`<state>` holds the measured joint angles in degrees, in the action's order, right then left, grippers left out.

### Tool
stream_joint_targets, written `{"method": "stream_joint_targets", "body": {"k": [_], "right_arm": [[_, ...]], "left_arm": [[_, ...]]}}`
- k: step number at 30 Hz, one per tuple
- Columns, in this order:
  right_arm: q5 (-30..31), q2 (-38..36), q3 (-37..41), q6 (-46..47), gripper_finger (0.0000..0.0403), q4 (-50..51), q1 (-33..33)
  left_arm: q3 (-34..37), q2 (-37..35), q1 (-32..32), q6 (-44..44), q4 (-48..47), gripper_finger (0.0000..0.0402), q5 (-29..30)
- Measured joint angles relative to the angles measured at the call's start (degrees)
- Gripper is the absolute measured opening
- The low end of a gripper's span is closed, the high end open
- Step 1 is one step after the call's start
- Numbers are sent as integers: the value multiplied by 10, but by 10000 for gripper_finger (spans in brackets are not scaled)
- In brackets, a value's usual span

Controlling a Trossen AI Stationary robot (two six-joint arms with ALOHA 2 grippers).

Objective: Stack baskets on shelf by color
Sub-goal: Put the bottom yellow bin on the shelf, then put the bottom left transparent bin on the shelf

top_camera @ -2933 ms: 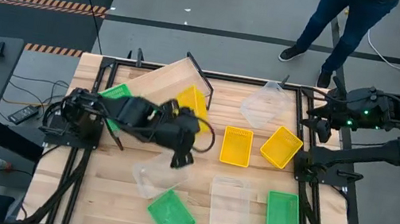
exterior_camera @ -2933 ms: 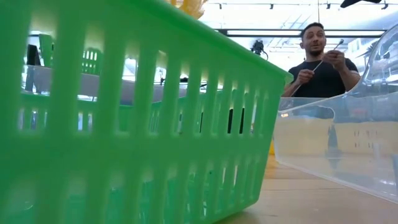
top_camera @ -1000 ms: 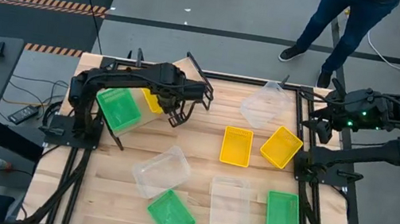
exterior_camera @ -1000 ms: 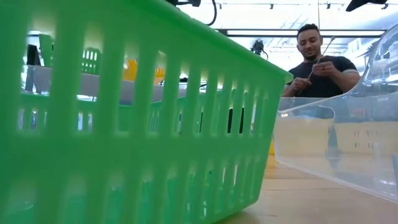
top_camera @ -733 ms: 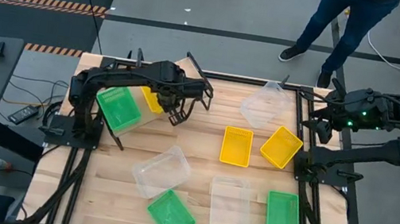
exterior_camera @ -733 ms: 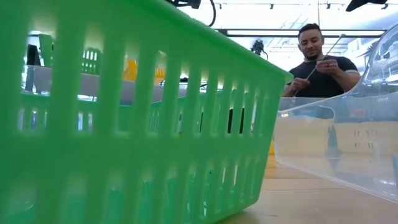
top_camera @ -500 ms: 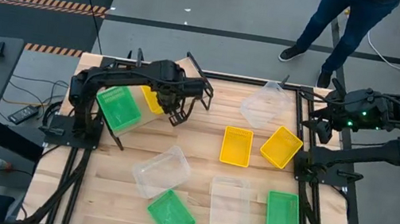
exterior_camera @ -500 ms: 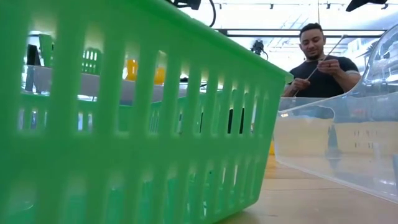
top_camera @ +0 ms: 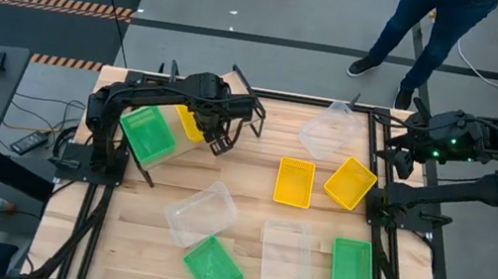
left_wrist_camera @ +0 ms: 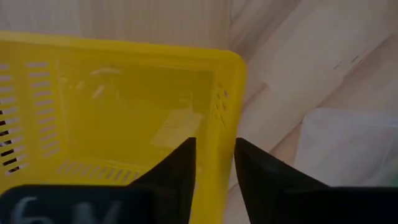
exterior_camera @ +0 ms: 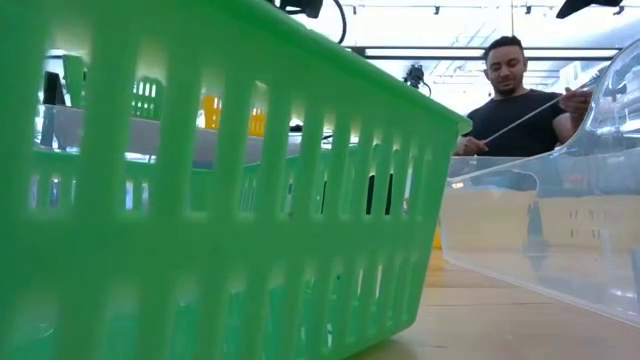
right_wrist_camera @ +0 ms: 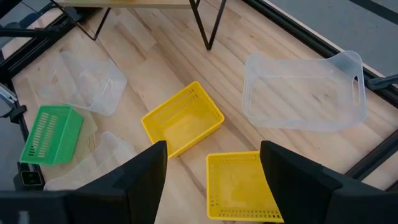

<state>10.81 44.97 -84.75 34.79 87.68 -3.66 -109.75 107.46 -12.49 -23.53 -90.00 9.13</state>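
Baskets lay scattered over the table point(top_camera: 253, 175) in the high view, and two sat on the shelf point(top_camera: 220, 90) at the far left: a green basket point(top_camera: 149, 134) and, beside it, a yellow basket point(top_camera: 190, 123) partly under the left arm. The left gripper point(top_camera: 221, 141) hung over that yellow basket's edge. On the table were two more yellow ones point(top_camera: 294, 183) point(top_camera: 350, 183), three clear ones point(top_camera: 331, 129) point(top_camera: 201, 213) point(top_camera: 285, 255) and two green ones point(top_camera: 213, 267) point(top_camera: 351, 266). The right gripper point(top_camera: 397, 155) waited at the far right edge of the table, and a person's legs point(top_camera: 417, 31) showed on the floor beyond. The low view was filled by a near green basket point(exterior_camera: 220, 200), with a clear bin point(exterior_camera: 560, 230) beside it and a person point(exterior_camera: 520, 100) behind holding a thin rod. In the left wrist view the left gripper point(left_wrist_camera: 214, 160) stood with its fingers slightly parted on either side of the yellow basket's point(left_wrist_camera: 112, 112) wall; whether they pinched it could not be told. In the right wrist view the right gripper's point(right_wrist_camera: 211, 168) fingers stood wide apart and held nothing, above two yellow baskets point(right_wrist_camera: 183, 118) point(right_wrist_camera: 242, 186), three clear ones point(right_wrist_camera: 301, 90) and a green one point(right_wrist_camera: 51, 133).
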Motion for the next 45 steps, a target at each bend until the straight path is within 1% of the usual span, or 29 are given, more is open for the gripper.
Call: {"method": "stream_joint_targets", "body": {"k": [3, 5, 14, 16, 19, 24, 27, 32, 35, 40, 45], "right_arm": [[0, 0, 0, 0, 264, 7, 0], [0, 0, 0, 0, 264, 12, 0], [0, -1, 0, -5, 264, 24, 0], [0, -1, 0, -5, 264, 24, 0], [0, -1, 0, -5, 264, 24, 0], [-1, -1, 0, -10, 264, 24, 0], [-1, -1, 0, -9, 264, 24, 0], [-15, -1, 0, -9, 264, 24, 0], [-19, -1, 0, -4, 264, 24, 0], [-29, -1, 0, 6, 264, 23, 0], [-31, -1, 0, 6, 264, 23, 0]], "left_arm": [[0, 0, 0, -14, 0, 116, 0], [0, 0, 0, -27, 0, 107, 0], [0, 0, 0, -43, -1, 27, -15], [0, -2, 0, -43, 0, 16, -15], [0, -7, -1, -43, 0, 17, -15], [0, -20, -5, -43, 0, 43, -14], [0, -27, -5, -43, 0, 40, -13], [0, -31, -5, -36, 0, 13, -26], [0, -31, -4, -28, 0, 6, -33], [0, -32, -4, -28, 0, 17, -34], [-6, -52, -4, -32, 0, 34, -43]]}}
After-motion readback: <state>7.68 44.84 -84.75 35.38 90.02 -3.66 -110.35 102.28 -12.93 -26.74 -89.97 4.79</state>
